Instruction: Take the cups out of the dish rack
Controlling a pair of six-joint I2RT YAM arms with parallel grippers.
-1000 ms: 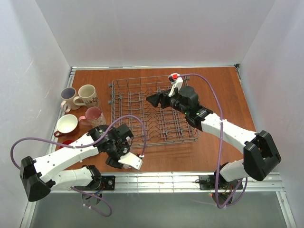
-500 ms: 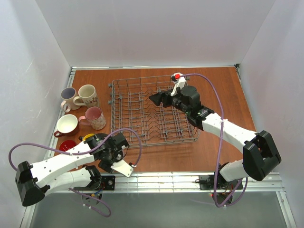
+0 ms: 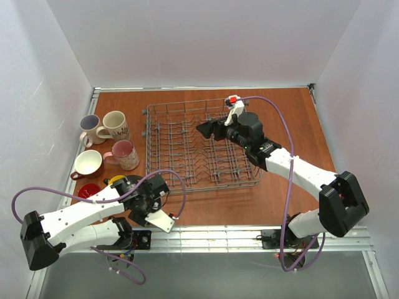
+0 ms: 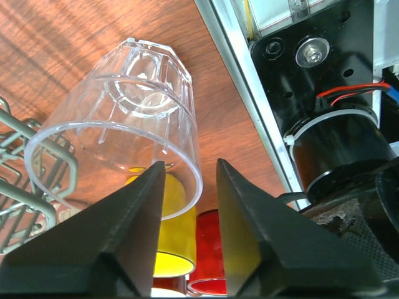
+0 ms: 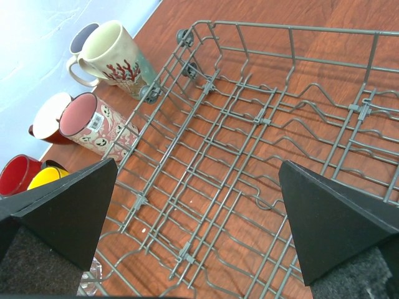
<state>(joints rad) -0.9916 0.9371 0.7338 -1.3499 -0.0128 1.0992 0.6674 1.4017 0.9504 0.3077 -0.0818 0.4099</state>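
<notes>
**A:** What has just changed?

**B:** The left end effector (image 4: 188,165) has swung away from the front-left corner of the large grey wire dish rack (image 5: 293,27) towards the near-left part of the counter (image 3: 293,118). Its fingers were clenched a moment ago and now stand parted. The rim of the small clear faceted glass (image 4: 124,118) passes through the gap with room on either side, so I read the glass as released.

**A:** Where is it, exactly?

**B:** It is on the wood, just beside the yellow ceramic mug (image 4: 171,218) and the red ceramic mug (image 4: 209,243), close to the metal rail (image 3: 249,233) along the near edge. It seems to rest base-down, though I cannot tell whether it stands level. From above, the arm hides it.

**A:** And for the task?

**B:** The right wrist view shows only bare wire in the rack. The mugs stand grouped at the counter's left side, among them a cream mug with a red pattern (image 5: 115,59) and a pink mug printed with white faces (image 5: 93,128). I judge the glass to be the last cup out, so only the left arm's withdrawal remains. The right end effector (image 5: 198,163) hangs over the rack, spread wide and holding nothing, and it has hardly shifted.

**A:** The surface and the room?

**B:** The counter is smooth reddish-brown wood grain. Plain white walls (image 3: 199,43) close it in on three sides.
</notes>
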